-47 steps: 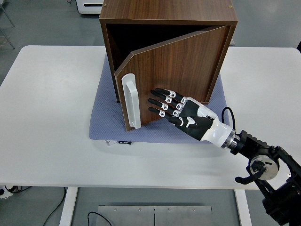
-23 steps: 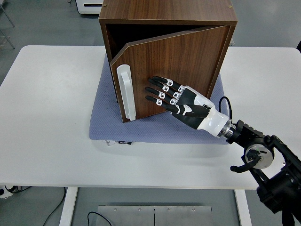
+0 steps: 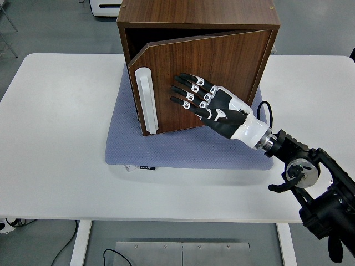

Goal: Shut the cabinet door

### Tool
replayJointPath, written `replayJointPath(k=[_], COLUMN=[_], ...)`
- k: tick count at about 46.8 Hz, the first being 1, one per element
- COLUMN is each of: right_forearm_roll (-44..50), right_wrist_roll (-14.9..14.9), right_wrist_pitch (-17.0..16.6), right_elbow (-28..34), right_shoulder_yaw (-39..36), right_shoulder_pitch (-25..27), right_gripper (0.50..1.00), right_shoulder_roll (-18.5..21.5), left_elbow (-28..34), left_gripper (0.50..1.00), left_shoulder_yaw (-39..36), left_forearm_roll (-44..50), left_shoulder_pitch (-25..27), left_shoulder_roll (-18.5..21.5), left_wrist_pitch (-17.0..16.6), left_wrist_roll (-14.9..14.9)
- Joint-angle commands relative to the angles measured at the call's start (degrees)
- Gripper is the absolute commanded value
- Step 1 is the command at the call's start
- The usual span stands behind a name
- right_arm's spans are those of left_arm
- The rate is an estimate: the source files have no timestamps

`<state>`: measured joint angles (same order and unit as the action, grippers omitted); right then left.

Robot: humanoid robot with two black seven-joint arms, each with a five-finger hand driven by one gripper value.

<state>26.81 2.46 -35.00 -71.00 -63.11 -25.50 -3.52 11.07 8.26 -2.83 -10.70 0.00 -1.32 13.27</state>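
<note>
door [image 3: 202, 77] swung nearer shut, right hand [image 3: 208, 102] flat, fingers spread, narrow gap at cabinet [image 3: 199, 12] left edge

Right robot hand [image 3: 208, 102] flat; fingers extended

Rectangular white table [image 3: 61, 138] carries a blue-grey textured fabric mat [image 3: 166, 152], a small black label [image 3: 147, 167] at its near edge. Grey floor [image 3: 55, 25] beyond.
</note>
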Motion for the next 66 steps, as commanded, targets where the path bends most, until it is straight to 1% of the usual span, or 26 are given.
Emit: replayJointPath(k=[1,15,33,37,44,48,58,66], right_forearm_roll=[0.0,0.0,0.0,0.0,0.0,0.0,0.0,0.0], right_wrist_roll=[-0.4,-1.7,-1.7,-1.7,-1.7,-1.8,-1.8,-2.0], right_wrist_pitch=[0.0,0.0,0.0,0.0,0.0,0.0,0.0,0.0], right_elbow=[0.4,1.9,4.0,4.6,6.4,7.4,11.1,12.0], right_shoulder_yaw=[0.0,-0.2,0.0,0.0,0.0,0.0,0.0,-0.1], right_shoulder_pitch=[-0.9,-2.9,-4.9,-5.3,-6.5,-7.4,-9.3,-10.0], right_gripper=[1.000,1.000,1.000,1.000,1.000,1.000,1.000,1.000], right_shoulder_roll=[0.0,0.8,1.1,1.8,2.5,3.5,3.5,3.5], left_elbow=[0.0,0.0,0.0,0.0,0.0,0.0,0.0,0.0], left_gripper=[1.000,1.000,1.000,1.000,1.000,1.000,1.000,1.000], left_shoulder_yaw=[0.0,0.0,0.0,0.0,0.0,0.0,0.0,0.0], left_forearm_roll=[0.0,0.0,0.0,0.0,0.0,0.0,-0.1,0.0], left_shoulder_pitch=[0.1,0.1,0.0,0.1,0.0,0.0,0.0,0.1], left_shoulder_roll=[0.0,0.0,0.0,0.0,0.0,0.0,0.0,0.0], left_wrist_pitch=[0.0,0.0,0.0,0.0,0.0,0.0,0.0,0.0], left_wrist_roll=[0.0,0.0,0.0,0.0,0.0,0.0,0.0,0.0])
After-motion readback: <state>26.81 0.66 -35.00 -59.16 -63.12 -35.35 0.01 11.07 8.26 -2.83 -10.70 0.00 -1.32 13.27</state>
